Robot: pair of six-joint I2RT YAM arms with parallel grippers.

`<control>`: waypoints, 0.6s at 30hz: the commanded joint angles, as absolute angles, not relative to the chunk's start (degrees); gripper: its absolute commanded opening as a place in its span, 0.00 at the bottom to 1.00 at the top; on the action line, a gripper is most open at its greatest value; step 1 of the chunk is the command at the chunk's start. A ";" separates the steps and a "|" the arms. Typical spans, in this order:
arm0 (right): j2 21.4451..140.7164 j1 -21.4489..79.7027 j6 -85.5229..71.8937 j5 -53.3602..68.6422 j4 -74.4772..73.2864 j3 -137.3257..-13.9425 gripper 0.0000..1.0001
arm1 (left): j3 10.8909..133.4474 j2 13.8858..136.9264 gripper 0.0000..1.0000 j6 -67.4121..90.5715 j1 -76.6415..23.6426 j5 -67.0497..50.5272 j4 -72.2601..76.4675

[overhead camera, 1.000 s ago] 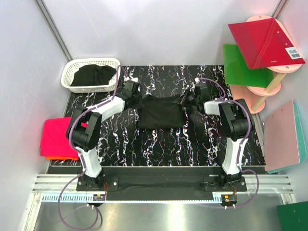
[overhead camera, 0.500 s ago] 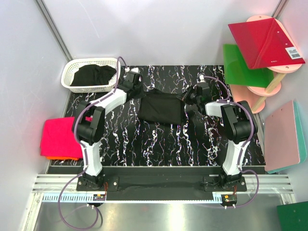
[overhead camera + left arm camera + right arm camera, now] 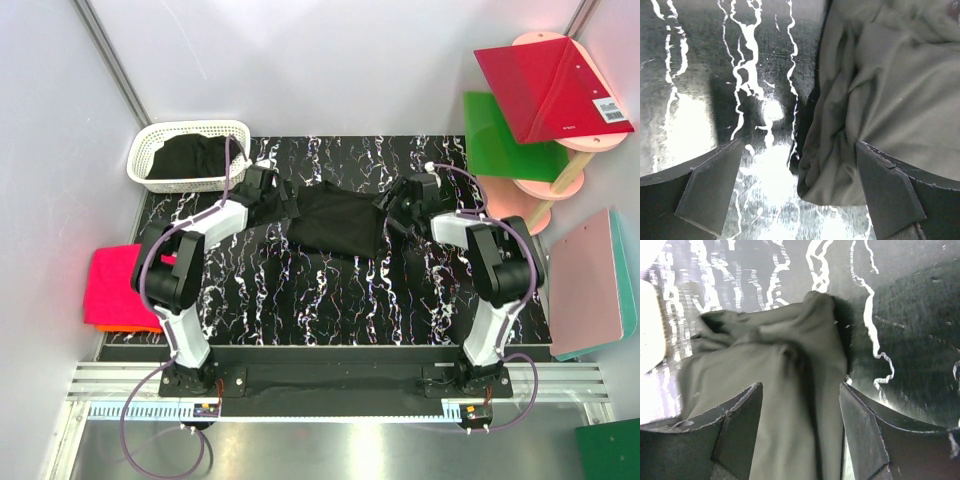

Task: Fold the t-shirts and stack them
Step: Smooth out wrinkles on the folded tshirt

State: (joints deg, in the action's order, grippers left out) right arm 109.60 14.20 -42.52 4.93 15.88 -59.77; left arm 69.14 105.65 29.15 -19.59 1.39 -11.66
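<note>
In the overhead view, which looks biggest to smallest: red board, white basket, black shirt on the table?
1. Red board; it may sit nearer the camera.
2. White basket.
3. Black shirt, close to the basket, so unsure.

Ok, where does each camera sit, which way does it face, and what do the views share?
Top external: fixed above and behind the bases, looking down on the marbled table; left arm and right arm show whole, flanking the black t-shirt.
Left wrist: on the left arm, facing down; the left end effector, fingers open, frames table and shirt edge.
Right wrist: on the right arm, facing down; the right end effector straddles bunched cloth.
Shared: all three show that shirt and table.
</note>
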 commanded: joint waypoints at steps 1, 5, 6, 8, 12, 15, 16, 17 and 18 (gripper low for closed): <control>101.69 14.06 -41.40 3.25 17.23 -57.13 0.70 | 69.26 105.99 0.99 30.40 -18.72 -3.68 -5.71; 100.11 14.06 -41.22 3.08 16.09 -55.64 0.70 | 68.03 110.56 0.99 34.18 -18.63 -11.58 -0.98; 100.02 13.98 -41.22 3.08 15.91 -55.29 0.70 | 66.72 110.91 0.99 34.97 -18.63 -13.08 2.17; 100.19 14.06 -41.13 3.60 15.38 -55.28 0.70 | 65.92 111.09 0.99 36.73 -18.63 -14.41 2.99; 103.00 14.06 -41.22 5.71 14.06 -56.51 0.70 | 61.19 108.02 0.99 37.53 -18.54 -13.36 6.76; 105.20 14.06 -42.10 8.43 15.80 -57.13 0.68 | 62.04 109.15 0.99 37.09 -18.54 -15.63 6.86; 105.55 14.06 -42.45 11.48 17.39 -56.95 0.66 | 62.92 110.03 0.99 37.00 -18.54 -16.69 6.42; 105.82 14.06 -42.63 13.34 19.40 -56.43 0.57 | 63.97 111.69 0.99 37.18 -18.54 -18.00 6.33; 106.08 14.06 -42.71 15.01 22.30 -56.43 0.51 | 64.25 112.23 0.99 37.44 -18.54 -18.28 6.33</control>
